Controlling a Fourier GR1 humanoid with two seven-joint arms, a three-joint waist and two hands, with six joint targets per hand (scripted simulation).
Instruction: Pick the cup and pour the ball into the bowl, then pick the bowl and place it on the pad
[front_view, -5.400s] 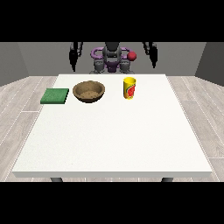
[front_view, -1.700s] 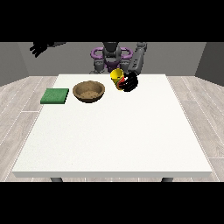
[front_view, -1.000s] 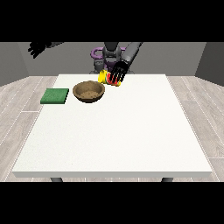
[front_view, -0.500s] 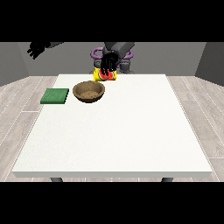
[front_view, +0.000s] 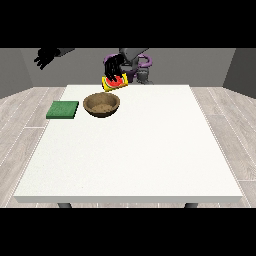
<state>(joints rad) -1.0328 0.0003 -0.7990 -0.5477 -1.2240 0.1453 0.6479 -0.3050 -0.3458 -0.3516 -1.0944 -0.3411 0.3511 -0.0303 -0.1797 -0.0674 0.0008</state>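
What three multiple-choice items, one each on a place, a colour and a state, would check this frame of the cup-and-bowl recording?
1. Where does the pad lie relative to the bowl?
A. At the view's left of it
B. At the view's right of it
C. Under it

2. What colour is the pad?
A. Red
B. Green
C. White

3. In what state is the cup?
A. Standing upright on the table
B. Lying inside the bowl
C. Held tipped in the air by a hand

Key:
1 A, since the pad sits on the table apart from the bowl, toward the view's left.
2 B, the flat square is plainly green.
3 C, the black hand above the bowl's far side has its fingers round the yellow cup, which is lifted off the table and tilted.
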